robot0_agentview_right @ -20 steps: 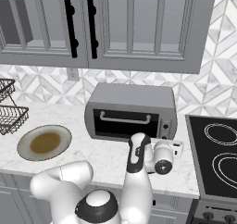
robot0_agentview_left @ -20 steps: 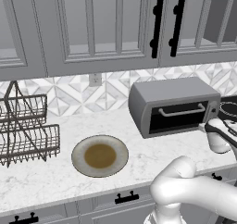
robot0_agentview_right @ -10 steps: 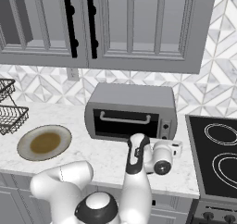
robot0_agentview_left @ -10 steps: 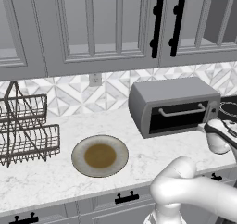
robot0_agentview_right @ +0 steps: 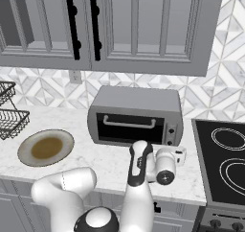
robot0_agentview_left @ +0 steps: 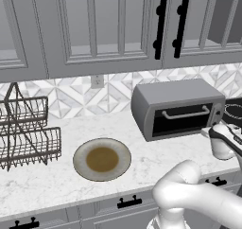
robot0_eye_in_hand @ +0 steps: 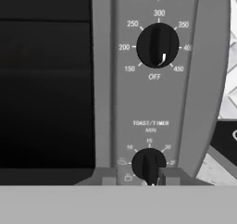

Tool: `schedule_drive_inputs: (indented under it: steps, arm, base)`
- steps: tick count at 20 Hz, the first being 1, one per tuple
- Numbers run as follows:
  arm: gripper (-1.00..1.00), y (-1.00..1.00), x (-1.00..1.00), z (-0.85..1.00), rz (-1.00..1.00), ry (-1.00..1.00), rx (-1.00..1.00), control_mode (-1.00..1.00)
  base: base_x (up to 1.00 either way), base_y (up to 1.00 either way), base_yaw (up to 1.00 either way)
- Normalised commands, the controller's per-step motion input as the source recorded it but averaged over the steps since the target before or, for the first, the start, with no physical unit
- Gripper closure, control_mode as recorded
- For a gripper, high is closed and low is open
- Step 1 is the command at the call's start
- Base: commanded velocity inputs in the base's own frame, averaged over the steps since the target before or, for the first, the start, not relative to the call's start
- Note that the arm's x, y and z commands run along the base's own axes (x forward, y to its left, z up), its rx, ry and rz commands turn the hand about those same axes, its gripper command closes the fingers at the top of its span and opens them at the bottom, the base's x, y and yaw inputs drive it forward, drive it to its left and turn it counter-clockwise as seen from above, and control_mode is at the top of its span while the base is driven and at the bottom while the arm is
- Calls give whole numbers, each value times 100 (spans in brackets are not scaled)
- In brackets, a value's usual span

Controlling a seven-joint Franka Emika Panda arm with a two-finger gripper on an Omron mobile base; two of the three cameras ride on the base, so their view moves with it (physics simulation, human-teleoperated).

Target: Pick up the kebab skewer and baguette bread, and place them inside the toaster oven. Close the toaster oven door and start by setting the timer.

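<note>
Open around the timer knob (robot0_eye_in_hand: 148, 165) on the toaster oven (robot0_agentview_right: 136, 115), the gripper (robot0_eye_in_hand: 137, 176) faces its closed door (robot0_agentview_right: 130, 127).

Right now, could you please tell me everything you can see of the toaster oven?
The toaster oven is a grey, metal-looking box on the marble counter against the backsplash. Its dark glass door is shut, bar handle across the top. The right-hand panel holds a temperature knob above a timer knob, which the gripper's jaws flank.

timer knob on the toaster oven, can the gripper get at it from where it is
Probably yes: the gripper sits right at the timer knob, fingertips either side of it, nothing between, door shut.
</note>
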Motion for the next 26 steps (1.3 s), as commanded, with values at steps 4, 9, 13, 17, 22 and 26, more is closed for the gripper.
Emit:
schedule_drive_inputs:
  steps: [4, 9, 13, 17, 22, 26]
  arm:
    - [100, 0, -1, 0, 0, 0, 0, -100]
    - [100, 0, 0, 0, 0, 0, 0, -100]
    - [100, 0, 0, 0, 0, 0, 0, -100]
    - [100, 0, 0, 0, 0, 0, 0, -100]
    - [100, 0, 0, 0, 0, -2, 1, -100]
    - [100, 0, 8, 5, 0, -5, 3, -100]
  base:
    - [0, 0, 0]
    - [0, 0, 0]
    - [0, 0, 0]
    - [0, 0, 0]
    - [0, 0, 0]
    - [0, 0, 0]
